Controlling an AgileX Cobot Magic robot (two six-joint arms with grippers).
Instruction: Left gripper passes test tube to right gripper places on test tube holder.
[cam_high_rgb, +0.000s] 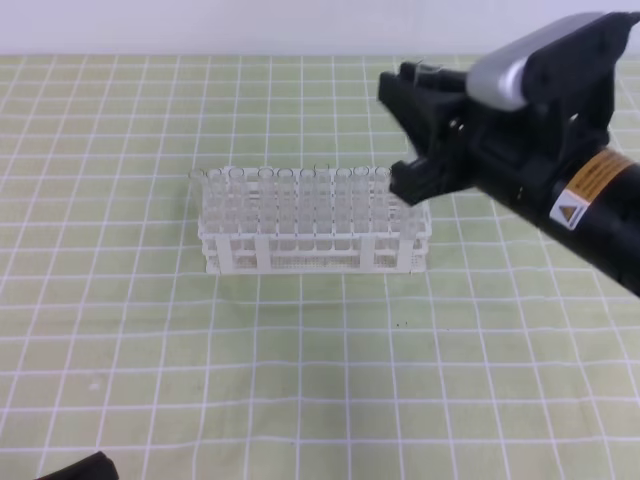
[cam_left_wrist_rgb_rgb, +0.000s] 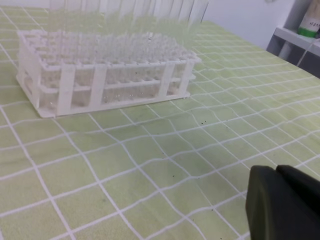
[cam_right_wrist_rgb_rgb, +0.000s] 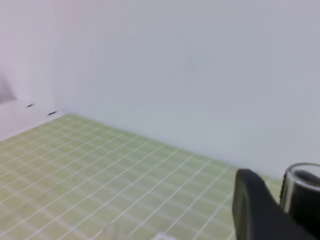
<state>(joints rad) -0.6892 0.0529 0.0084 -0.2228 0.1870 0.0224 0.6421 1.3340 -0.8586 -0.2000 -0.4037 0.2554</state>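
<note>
The white test tube holder (cam_high_rgb: 312, 245) stands mid-table with many clear tubes upright in it; the left wrist view has it close, at upper left (cam_left_wrist_rgb_rgb: 100, 85). My right gripper (cam_high_rgb: 415, 130) hovers by the rack's right end, above the table. In its wrist view the clear rim of the test tube (cam_right_wrist_rgb_rgb: 301, 175) stands upright between a black finger (cam_right_wrist_rgb_rgb: 252, 212) and the dark one behind, so it is shut on the tube. Only a black tip of my left gripper (cam_high_rgb: 75, 468) shows at the bottom left edge. Its fingers (cam_left_wrist_rgb_rgb: 280, 205) sit pressed together, holding nothing.
A green mat with a white grid (cam_high_rgb: 150, 330) covers the table. A white wall (cam_right_wrist_rgb_rgb: 175, 65) runs along the far edge. At the far right of the left wrist view stands a grey shelf (cam_left_wrist_rgb_rgb: 295, 40) with a bottle on it.
</note>
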